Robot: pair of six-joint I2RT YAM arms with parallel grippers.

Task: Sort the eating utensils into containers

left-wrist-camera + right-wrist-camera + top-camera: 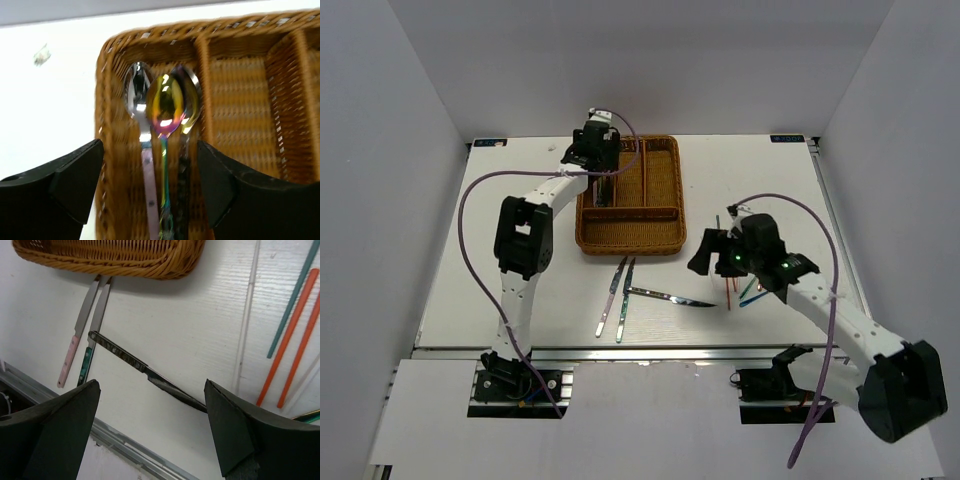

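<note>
Right gripper [150,410]: jaws wide, empty, above slim dark steel knife [145,370] on white table [520,290] | knife's axis diagonal across the gap, right arm nearer | left gripper [150,155]: jaws apart over shiny spoons [165,105] in brown wicker tray's [630,247] left slot.

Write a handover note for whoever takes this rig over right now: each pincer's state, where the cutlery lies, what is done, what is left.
Left pincer: open, empty, above the left-hand long slot of the tray.
Right pincer: open, empty, over the dark knife on the table.
Done: three spoons lie in that slot.
To do: the dark knife, the pink- and teal-handled knives side by side in front of the tray, and the red, green and white chopsticks, all on the table.
</note>
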